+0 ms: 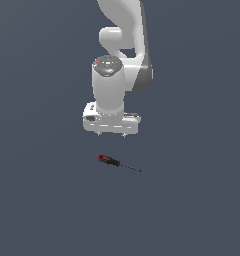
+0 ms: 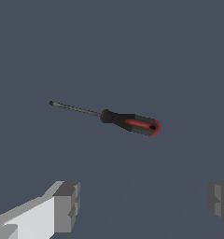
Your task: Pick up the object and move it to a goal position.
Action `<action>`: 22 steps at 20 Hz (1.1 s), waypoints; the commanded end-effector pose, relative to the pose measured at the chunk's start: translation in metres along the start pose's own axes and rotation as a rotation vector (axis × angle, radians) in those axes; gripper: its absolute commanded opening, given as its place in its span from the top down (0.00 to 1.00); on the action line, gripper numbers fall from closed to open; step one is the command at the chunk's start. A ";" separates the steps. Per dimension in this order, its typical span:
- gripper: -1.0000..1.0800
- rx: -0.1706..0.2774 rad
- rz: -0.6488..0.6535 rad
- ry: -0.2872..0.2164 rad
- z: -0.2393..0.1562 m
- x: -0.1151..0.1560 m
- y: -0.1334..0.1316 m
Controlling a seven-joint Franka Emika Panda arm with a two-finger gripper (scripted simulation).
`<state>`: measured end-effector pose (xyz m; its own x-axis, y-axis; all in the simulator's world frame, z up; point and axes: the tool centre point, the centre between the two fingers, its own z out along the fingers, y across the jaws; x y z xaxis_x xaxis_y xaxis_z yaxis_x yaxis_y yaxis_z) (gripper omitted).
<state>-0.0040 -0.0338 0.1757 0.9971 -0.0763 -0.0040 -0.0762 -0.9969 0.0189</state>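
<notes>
Red-and-black in the handle, the screwdriver (image 1: 114, 163) lies flat on the dark grey floor (image 1: 192, 210), just below the white gripper (image 1: 112, 134) in the exterior view, its thin shaft pointing to that view's right. From the wrist view the screwdriver (image 2: 118, 118) lies apart from the fingertips (image 2: 67, 205), which stand spread wide and grasp nothing.

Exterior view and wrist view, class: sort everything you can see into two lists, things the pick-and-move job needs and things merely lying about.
Belongs to the job:
- screwdriver, red-and-black handle, lying flat on the grey floor
- gripper, jaws open, hovering above the screwdriver, not touching it

Just lying about:
- nothing else visible; no goal marker shows
</notes>
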 end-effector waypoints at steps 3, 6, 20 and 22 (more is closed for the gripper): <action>0.04 0.002 -0.003 -0.001 0.000 0.000 -0.002; 0.04 0.012 -0.018 -0.004 0.000 -0.001 -0.009; 0.04 0.027 -0.057 -0.009 0.000 -0.002 -0.022; 0.04 0.026 -0.077 -0.009 0.002 -0.001 -0.023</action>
<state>-0.0043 -0.0112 0.1746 0.9998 -0.0131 -0.0131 -0.0132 -0.9999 -0.0088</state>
